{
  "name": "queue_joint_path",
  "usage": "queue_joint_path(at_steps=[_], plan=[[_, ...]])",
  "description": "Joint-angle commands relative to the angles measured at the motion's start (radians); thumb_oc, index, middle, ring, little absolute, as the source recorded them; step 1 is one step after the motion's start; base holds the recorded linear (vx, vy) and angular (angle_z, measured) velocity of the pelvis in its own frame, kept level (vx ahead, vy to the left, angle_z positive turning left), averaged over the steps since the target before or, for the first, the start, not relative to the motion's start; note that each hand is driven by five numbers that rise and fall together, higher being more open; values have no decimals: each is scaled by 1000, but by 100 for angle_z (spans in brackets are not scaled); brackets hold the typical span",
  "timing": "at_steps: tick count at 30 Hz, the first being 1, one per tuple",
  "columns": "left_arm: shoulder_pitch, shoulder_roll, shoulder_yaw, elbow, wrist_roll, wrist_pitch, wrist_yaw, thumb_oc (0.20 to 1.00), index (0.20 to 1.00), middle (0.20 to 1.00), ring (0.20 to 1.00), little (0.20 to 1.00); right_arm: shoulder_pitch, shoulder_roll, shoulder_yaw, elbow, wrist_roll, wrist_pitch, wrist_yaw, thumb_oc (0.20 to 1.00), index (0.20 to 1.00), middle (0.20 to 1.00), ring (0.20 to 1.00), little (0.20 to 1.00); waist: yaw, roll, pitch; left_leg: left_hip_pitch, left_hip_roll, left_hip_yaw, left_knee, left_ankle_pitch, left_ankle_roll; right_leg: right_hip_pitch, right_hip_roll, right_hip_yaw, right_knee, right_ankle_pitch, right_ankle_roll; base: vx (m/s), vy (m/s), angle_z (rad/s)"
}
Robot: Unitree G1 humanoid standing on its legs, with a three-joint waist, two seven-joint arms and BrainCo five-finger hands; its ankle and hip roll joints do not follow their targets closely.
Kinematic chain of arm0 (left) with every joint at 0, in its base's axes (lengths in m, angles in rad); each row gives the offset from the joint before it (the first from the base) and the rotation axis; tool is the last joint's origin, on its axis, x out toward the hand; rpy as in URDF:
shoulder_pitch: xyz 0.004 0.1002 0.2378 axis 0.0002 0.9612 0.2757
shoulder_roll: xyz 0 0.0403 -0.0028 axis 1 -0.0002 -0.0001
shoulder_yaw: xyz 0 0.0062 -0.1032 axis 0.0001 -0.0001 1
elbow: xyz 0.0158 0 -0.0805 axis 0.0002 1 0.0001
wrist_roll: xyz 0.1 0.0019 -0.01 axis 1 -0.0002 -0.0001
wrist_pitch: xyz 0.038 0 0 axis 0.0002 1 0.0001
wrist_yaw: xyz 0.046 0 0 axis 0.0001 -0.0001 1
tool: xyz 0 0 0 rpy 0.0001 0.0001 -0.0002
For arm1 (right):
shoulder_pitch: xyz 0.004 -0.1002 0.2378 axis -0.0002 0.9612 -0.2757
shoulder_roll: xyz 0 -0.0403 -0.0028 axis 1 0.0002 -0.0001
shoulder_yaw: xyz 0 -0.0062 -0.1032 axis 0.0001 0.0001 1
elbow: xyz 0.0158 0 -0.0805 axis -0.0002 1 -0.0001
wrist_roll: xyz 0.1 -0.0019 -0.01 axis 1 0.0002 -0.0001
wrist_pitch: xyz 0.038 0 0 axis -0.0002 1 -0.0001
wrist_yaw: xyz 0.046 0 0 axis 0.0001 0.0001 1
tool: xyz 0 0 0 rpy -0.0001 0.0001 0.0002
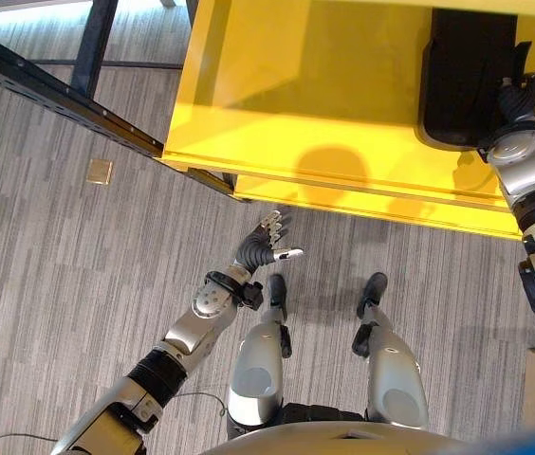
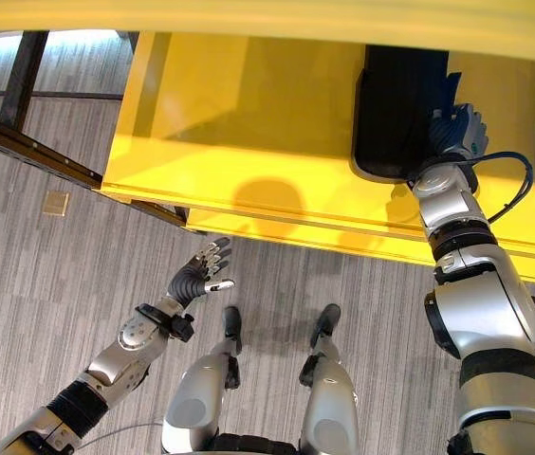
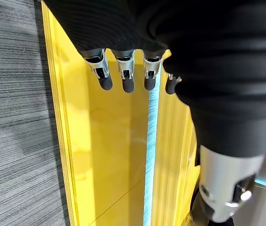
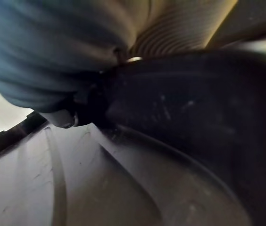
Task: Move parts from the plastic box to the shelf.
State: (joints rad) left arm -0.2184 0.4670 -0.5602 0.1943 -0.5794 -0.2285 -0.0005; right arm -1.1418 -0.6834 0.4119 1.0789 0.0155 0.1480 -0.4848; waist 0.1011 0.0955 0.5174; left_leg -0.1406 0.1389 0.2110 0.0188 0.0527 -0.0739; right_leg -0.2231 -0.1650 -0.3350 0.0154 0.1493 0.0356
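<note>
Right hand [image 2: 455, 131]: reached onto the yellow shelf [image 1: 324, 142], on the black part [image 1: 467, 76] at far right; fingertips hidden, grip impossible to tell.
Right wrist view: dark curved part surface [image 4: 180, 155] very close.
Left hand [image 1: 266, 245]: fingers spread loose, empty, above the grey floor [image 1: 49, 275] near the shelf edge.

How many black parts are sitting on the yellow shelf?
1 for sure: a black part lies on the yellow shelf, with the right hand on its edge. A dark shape at the right eye view's far right edge may be another; it is too cut off to tell.
</note>
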Motion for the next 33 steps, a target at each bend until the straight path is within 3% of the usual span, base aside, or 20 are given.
queue_joint_path(at_steps=[1, 33], plan=[[11, 25, -47, -106, -16, -35, -16, 1000, 1000, 1000, 1000, 1000, -126, -74, 97, 14, -10, -12, -34, 200, 200, 200, 200, 200, 20, 18, 3, -46, 30, 13, 32, 62, -19, -36, -33, 19, 237, -153, 36, 0, 0, 0], [5, 10, -88, -98, -23, -30, 3, 1000, 1000, 1000, 1000, 1000, -184, -47, 93, 17, 30, 32, -72, 200, 200, 200, 200, 200, 21, 35, 3, -41, 26, 16, 43, 55, -17, -45, -54, 20, 266, -160, 38, 3, 0, 0]])
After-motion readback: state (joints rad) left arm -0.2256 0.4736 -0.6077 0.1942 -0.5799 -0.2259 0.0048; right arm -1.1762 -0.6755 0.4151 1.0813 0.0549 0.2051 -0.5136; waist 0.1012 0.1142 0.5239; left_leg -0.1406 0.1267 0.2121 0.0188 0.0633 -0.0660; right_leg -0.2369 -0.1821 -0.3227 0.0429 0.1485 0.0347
